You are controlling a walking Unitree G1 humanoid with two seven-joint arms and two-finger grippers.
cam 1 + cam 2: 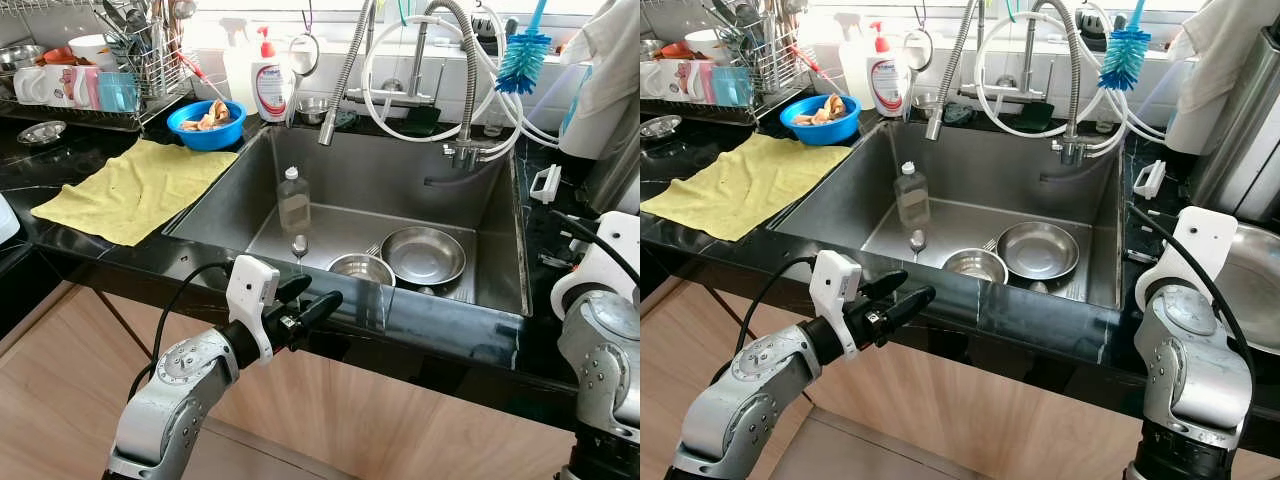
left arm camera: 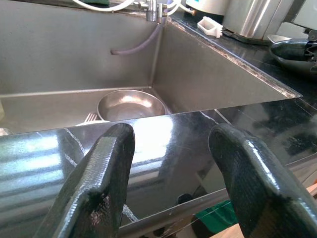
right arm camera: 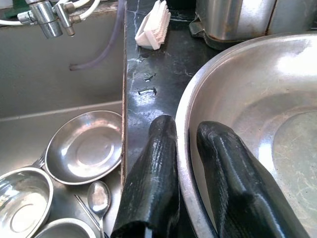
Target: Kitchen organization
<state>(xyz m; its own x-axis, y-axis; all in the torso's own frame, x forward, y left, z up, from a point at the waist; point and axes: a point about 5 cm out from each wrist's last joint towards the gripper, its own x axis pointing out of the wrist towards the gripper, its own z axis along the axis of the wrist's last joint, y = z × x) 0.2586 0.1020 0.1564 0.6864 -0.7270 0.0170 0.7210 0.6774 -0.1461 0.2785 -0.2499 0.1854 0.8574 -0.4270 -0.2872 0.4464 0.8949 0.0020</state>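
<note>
Sitting in the middle of the frame is the big steel sink (image 1: 440, 190), sunk into the black tabletop (image 1: 420, 330). At the right edge of the right eye view lies a large steel basin (image 1: 1250, 290) on the tabletop. The right tool (image 3: 185, 163) has one finger on each side of the basin's rim, with a narrow gap, so it looks like it is pinching the rim. On the left of the frame, a yellow cloth (image 1: 130, 185) lies flat on the tabletop.

Down in the sink are a round steel plate (image 1: 422, 254), a small steel bowl (image 1: 362, 268), a clear bottle (image 1: 293, 200) standing up, and a spoon (image 3: 99, 197).

The left tool (image 1: 305, 305) hangs at the lower middle of the frame, spread wide, holding nothing, just in front of the sink's near edge.

I think the basin could slip, because the rim is thin and shiny and the pinch is only on one side. It might then tip and bang into the sink's dishes.
</note>
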